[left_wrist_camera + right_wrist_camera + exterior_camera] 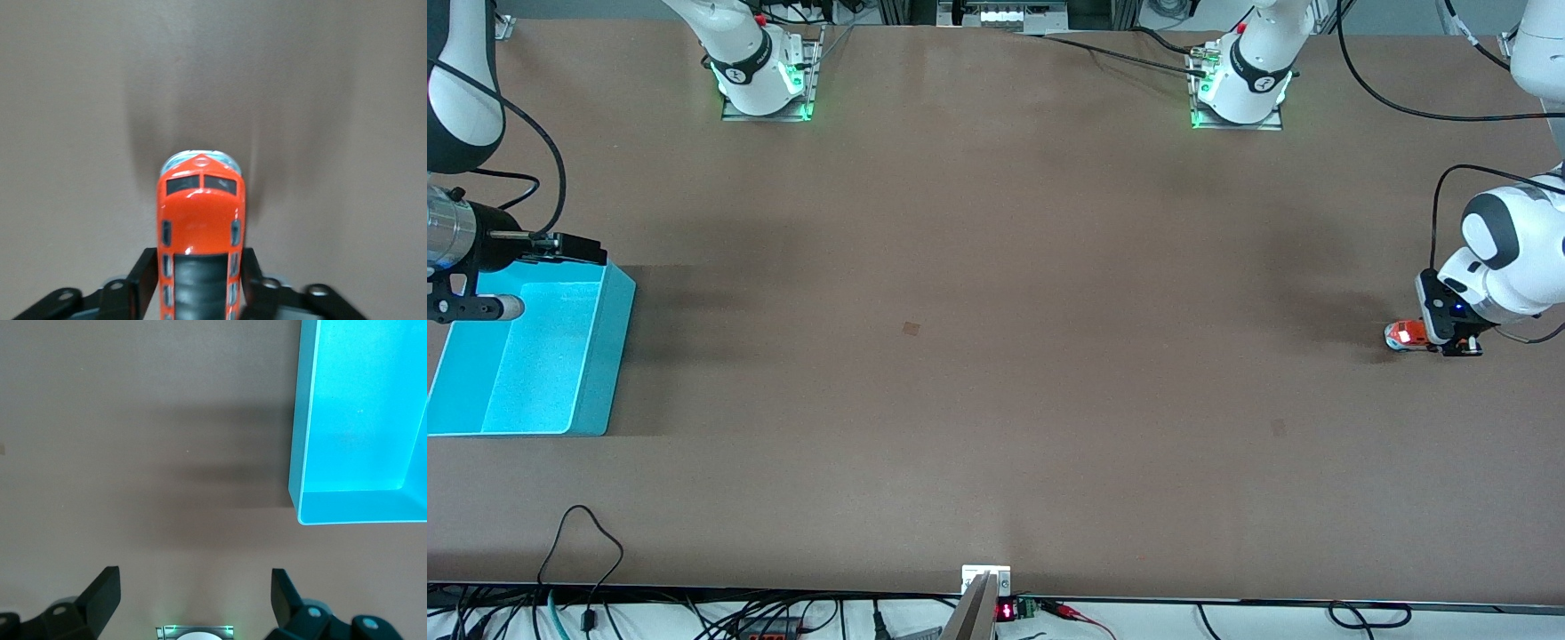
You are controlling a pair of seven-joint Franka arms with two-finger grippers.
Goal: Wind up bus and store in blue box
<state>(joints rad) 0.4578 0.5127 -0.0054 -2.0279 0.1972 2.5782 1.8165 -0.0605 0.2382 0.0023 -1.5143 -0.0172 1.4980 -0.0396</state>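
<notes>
At the left arm's end of the table, the bus [1403,335] sits on the tabletop [978,356] with my left gripper [1458,342] low around its rear. From the left wrist view the fingers [142,272] flank the bus's sides [200,227]; whether they press or have just slackened I cannot tell. The nose points toward the blue box [600,356], which stands well apart at the right arm's end. My right gripper [193,597] hangs above the table beside the box's wall [303,420], fingers spread wide, holding nothing; that arm waits.

Step in hand, I judge: letting the bus go after the winding pull. Keep the wheels flat, keep the bus square between the fingers, open evenly. Risk: an uneven release lets it skew.
</notes>
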